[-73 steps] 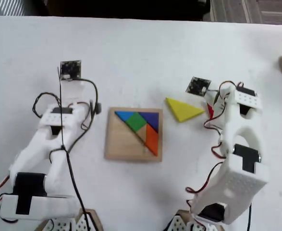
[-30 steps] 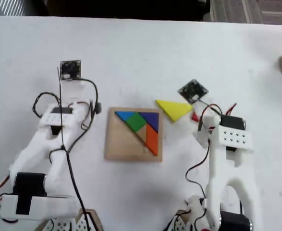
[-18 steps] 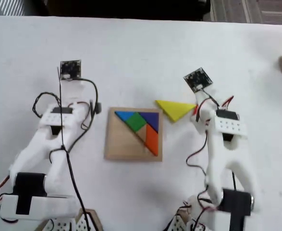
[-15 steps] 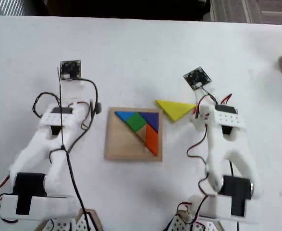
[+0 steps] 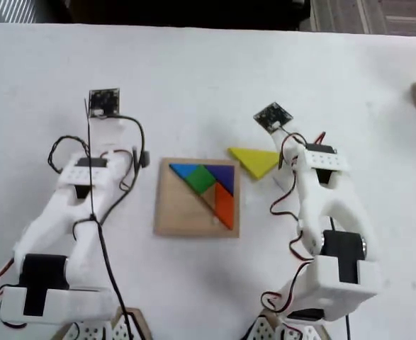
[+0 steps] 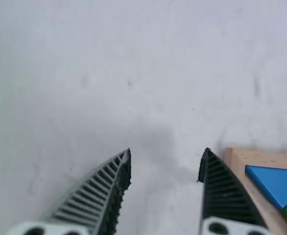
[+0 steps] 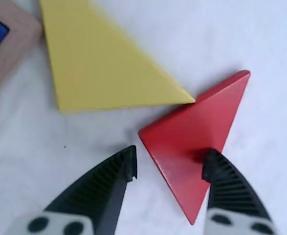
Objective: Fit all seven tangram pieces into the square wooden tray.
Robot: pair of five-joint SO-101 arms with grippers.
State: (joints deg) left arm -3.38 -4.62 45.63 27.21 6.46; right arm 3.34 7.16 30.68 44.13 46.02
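Right wrist view: the right claw (image 7: 170, 155) hangs released astride an edge of the red triangle (image 7: 197, 122), one finger over it and the other over bare surface (image 7: 280, 39), probably lined up to pinch it. Just past the claw lies the yellow triangle (image 7: 99, 68), its tip touching the red one. The tray (image 7: 16, 34) sits beyond. The left claw (image 6: 165, 161), spread and empty, hovers beside the tray's corner.

I am working at what is looking like a robotics lab bench: my white printed left arm (image 5: 73, 202) and right arm (image 5: 328, 212) are standing on a plain white tabletop (image 5: 215, 64), trailing loose wires (image 5: 143, 157) and carrying bare camera circuit boards (image 5: 104, 103).
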